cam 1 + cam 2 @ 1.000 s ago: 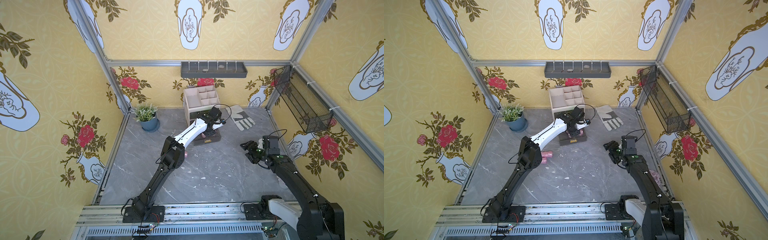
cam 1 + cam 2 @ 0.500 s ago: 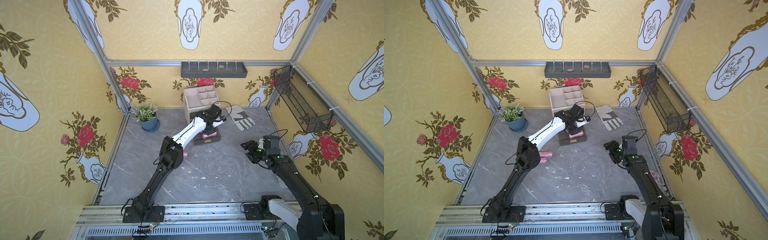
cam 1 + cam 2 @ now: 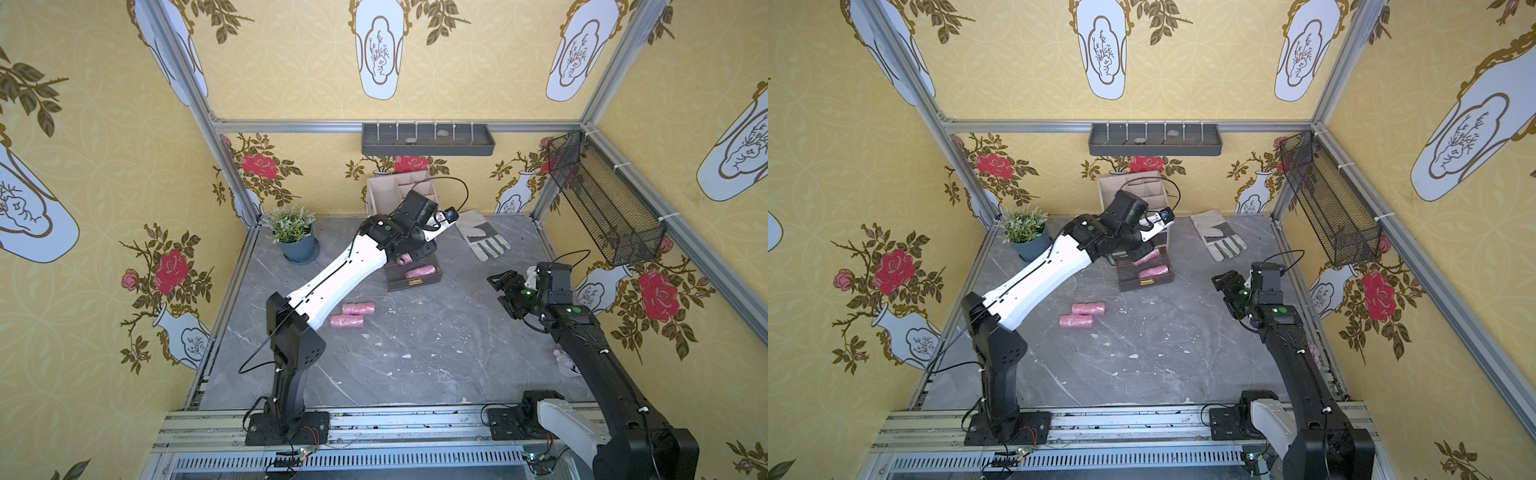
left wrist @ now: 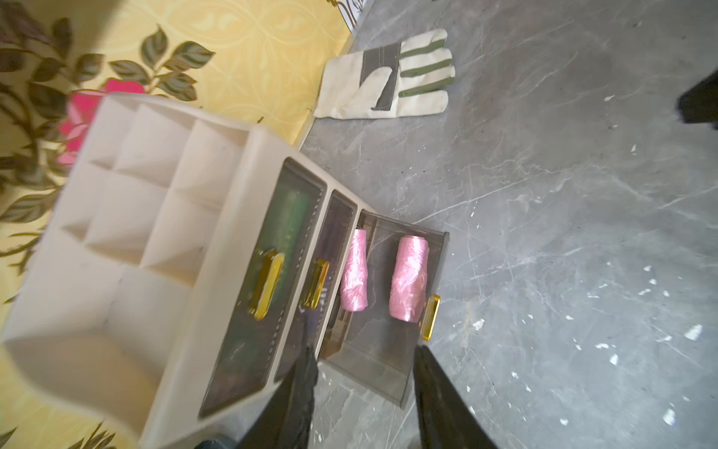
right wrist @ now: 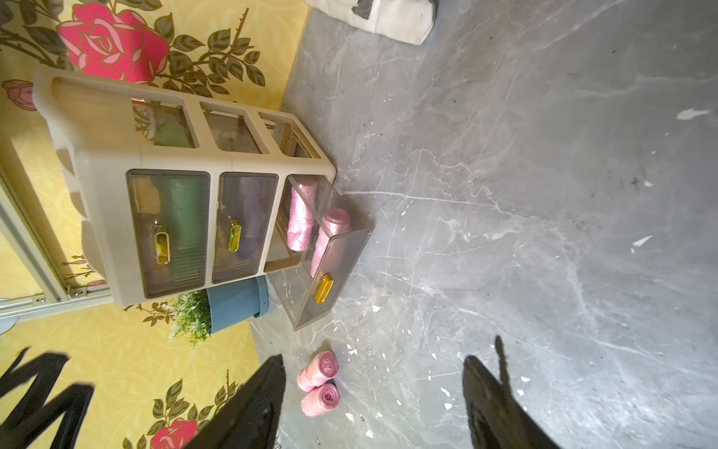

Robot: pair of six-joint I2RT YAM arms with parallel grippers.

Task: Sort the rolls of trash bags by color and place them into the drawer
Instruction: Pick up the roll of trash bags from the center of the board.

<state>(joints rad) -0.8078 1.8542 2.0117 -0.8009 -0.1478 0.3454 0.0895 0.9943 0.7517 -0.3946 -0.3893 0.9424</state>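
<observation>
Green rolls (image 5: pixel 182 202), a dim blur behind smoky drawer front (image 5: pixel 175 276)

Back-left corner of the grey marbled desk (image 3: pixel 415 374): a potted plant (image 3: pixel 293 235) stands upright in a blue pot. Near the back-right corner a pale work glove (image 3: pixel 482 239) lies flat. A grey tray (image 3: pixel 428 143) hangs on the back wall and a black wire basket (image 3: pixel 602 203) on the right wall. White flecks (image 3: pixel 406 356) dot the desk's middle.

Against back wall: chest (image 3: pixel 382 195). In its pulled-out bottom drawer (image 3: pixel 399 284): two rolls (image 3: pixel 420 272), side by side. Before it, leftward, on table (image 3: pixel 436 332): two more rolls (image 3: pixel 358 308). Right of chest: glove (image 3: pixel 482 239); left: plant (image 3: pixel 293 232).
</observation>
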